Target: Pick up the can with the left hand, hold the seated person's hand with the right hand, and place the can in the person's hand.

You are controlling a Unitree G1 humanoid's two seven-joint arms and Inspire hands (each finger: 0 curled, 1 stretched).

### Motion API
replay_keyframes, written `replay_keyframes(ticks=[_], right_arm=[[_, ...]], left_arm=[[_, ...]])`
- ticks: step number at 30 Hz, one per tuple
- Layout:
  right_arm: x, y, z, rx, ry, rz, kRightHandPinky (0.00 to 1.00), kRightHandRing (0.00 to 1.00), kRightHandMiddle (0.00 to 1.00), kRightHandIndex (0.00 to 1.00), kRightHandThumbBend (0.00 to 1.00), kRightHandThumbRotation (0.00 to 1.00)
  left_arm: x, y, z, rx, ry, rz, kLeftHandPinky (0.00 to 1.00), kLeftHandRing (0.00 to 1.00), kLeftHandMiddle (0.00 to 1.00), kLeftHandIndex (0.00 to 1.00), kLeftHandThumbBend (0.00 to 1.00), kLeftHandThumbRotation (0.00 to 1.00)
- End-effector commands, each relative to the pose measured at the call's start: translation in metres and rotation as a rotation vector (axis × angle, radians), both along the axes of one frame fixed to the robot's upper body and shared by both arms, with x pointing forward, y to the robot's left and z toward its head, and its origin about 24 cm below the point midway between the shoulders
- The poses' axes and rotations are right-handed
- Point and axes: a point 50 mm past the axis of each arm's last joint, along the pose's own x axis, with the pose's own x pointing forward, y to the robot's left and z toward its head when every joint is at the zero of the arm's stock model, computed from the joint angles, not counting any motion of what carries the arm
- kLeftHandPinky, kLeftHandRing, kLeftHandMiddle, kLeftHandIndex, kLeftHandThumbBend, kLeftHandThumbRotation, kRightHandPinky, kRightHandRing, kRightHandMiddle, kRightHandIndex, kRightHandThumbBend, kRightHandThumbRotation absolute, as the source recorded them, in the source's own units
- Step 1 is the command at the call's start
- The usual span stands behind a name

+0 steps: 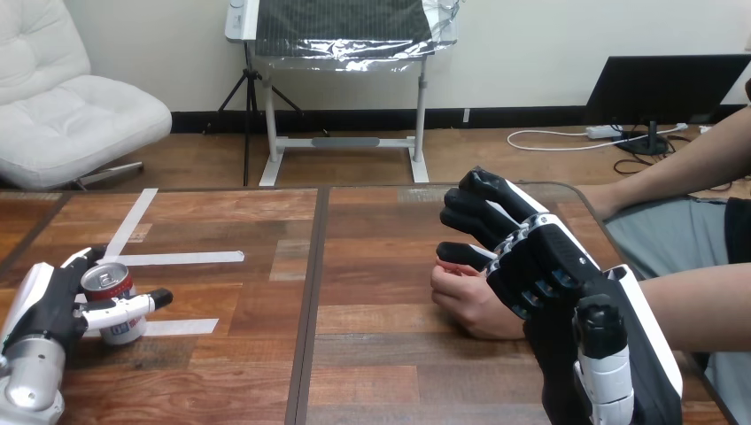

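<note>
Far left, pressed against the left flank of the can: left hand (46, 305), at the end of a silver forearm rising from the bottom edge. Not yet grasping the can, with open fingers (80, 257) behind it and thumb (133, 306) laid across its front.

Can (108, 290): upright, red and white with a silver top, near the left edge of the wooden table (372, 381). Base level with the table surface; contact with the surface not determinable.

Just right of the can: white tape strips (181, 258) stuck flat on the table, one running right from the can's top, one from its base, a third slanting away behind it.

Further right of the can: dark seam (310, 292) between two table panels, running front to back.

Well right of the can, past the seam: the person's hand (469, 305), closed in a loose fist, low over the table.

Directly above and to the right of that fist, farthest from the can: right hand (531, 257), back facing up, held over the person's hand. Not clasped; whether touching or resting on it: cannot tell.
</note>
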Motion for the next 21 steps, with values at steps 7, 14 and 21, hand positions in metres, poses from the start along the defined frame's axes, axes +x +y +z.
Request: replay_keyframes(ticks=[7,14,21], right_arm=[[0.0018,-0.0017,0.0171,0.025,-0.096,-0.005,0.78,0.85,0.85,0.86,0.87,0.88],[0.0017,-0.0022,0.0177,0.023,-0.098,-0.004,0.78,0.85,0.85,0.86,0.87,0.87],[0.0018,-0.0025,0.0186,0.024,-0.099,-0.003,0.78,0.85,0.85,0.85,0.87,0.87]], left_arm=[[0.0266,-0.0072,0.0249,0.038,-0.069,0.008,0.77,0.84,0.86,0.84,0.81,0.19],[0.0289,-0.0094,0.0258,0.050,-0.075,0.021,0.72,0.79,0.82,0.80,0.82,0.09],[0.0306,-0.0108,0.0259,0.048,-0.082,0.047,0.67,0.74,0.78,0.77,0.83,0.02]])
